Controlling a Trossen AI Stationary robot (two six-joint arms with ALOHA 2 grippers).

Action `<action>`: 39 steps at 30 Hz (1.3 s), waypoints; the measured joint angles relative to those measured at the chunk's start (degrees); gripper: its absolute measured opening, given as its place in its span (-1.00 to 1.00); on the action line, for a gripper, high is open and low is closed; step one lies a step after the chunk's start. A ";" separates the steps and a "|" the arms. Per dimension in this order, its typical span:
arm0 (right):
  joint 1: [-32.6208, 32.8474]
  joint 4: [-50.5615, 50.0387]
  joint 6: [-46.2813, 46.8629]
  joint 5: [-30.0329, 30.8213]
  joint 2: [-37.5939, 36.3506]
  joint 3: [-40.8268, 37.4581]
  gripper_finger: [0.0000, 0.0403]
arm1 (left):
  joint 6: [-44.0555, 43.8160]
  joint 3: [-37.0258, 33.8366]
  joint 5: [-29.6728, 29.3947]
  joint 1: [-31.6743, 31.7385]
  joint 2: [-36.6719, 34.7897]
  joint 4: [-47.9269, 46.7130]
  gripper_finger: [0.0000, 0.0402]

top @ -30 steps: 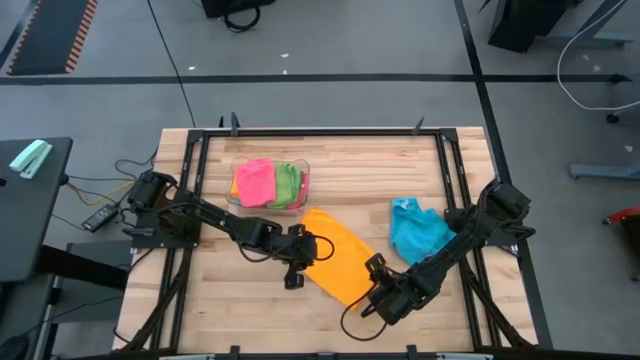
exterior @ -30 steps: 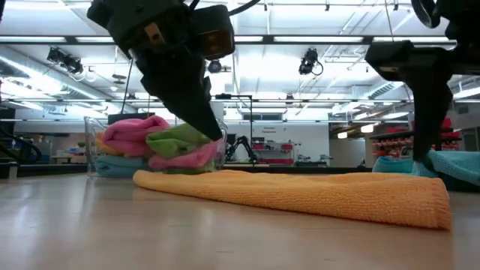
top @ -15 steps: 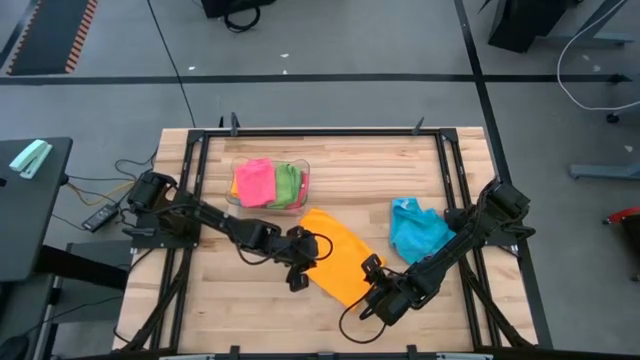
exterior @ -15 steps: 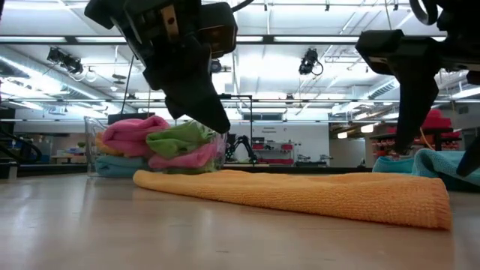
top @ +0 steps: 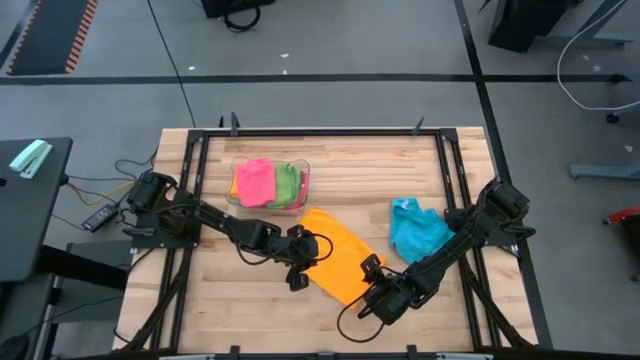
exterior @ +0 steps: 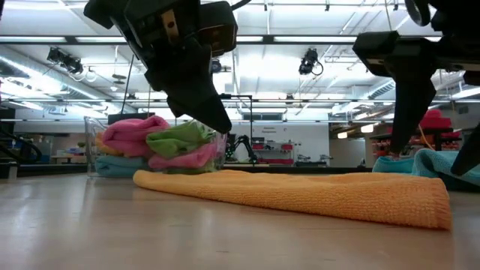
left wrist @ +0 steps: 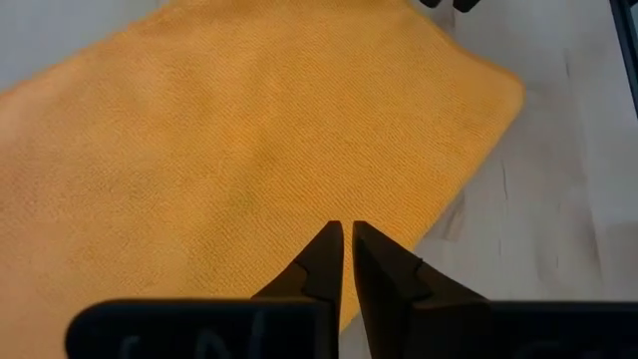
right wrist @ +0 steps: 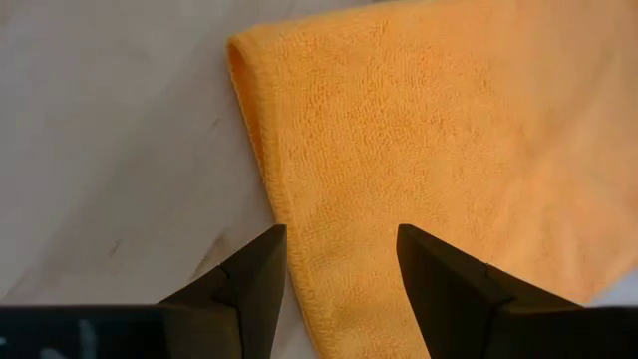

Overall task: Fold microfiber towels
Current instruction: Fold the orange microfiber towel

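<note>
An orange-yellow towel point(top: 335, 258) lies folded and flat on the wooden table; it also shows in the low view point(exterior: 300, 193). My left gripper point(left wrist: 347, 234) is shut and hovers over the towel's left part, clear of it point(exterior: 220, 126). My right gripper point(right wrist: 337, 244) is open above the towel's near right edge, its fingers either side of that edge without touching. A blue towel point(top: 418, 232) lies crumpled at the right. Pink point(top: 254, 182) and green point(top: 288, 185) towels sit in a clear bin point(top: 303, 200).
The clear bin stands just beyond the orange towel's far end, also seen in the low view point(exterior: 94, 150). The dark frame rails point(top: 300, 131) run around the table. Bare wood point(top: 230, 300) lies toward the near left.
My left gripper has risen a little from the orange towel and stays shut. My right gripper has risen slightly and shifted toward the table's left, over the towel's near edge. The towel has stayed flat where it was.
</note>
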 joint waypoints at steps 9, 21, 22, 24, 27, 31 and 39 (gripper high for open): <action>-0.86 -1.22 -4.73 -2.27 0.02 0.00 0.00 | 1.53 0.00 -0.07 0.14 0.00 0.00 -0.85; -0.53 2.42 -12.10 -1.20 0.04 -4.58 0.00 | 1.66 0.00 -0.04 0.24 0.00 -0.04 -0.87; -0.48 3.42 -12.13 -1.14 0.04 -5.15 0.00 | 1.66 0.00 -0.04 0.23 0.00 -0.05 -0.87; -0.36 4.35 -12.22 -0.66 0.02 -5.83 0.00 | 1.66 -0.01 -0.04 0.25 0.00 -0.04 -0.87; -0.36 6.27 -12.50 -0.68 -0.21 -7.07 -0.01 | 1.66 -0.02 -0.04 0.25 0.00 -0.07 -0.84; -0.31 7.40 -13.20 -0.55 -0.28 -7.78 -0.01 | 1.66 -0.02 -0.04 0.25 0.00 -0.07 -0.82; -0.83 8.57 -13.28 -1.31 -0.22 -8.07 -0.01 | 1.66 -0.02 -0.04 0.25 0.00 -0.07 -0.87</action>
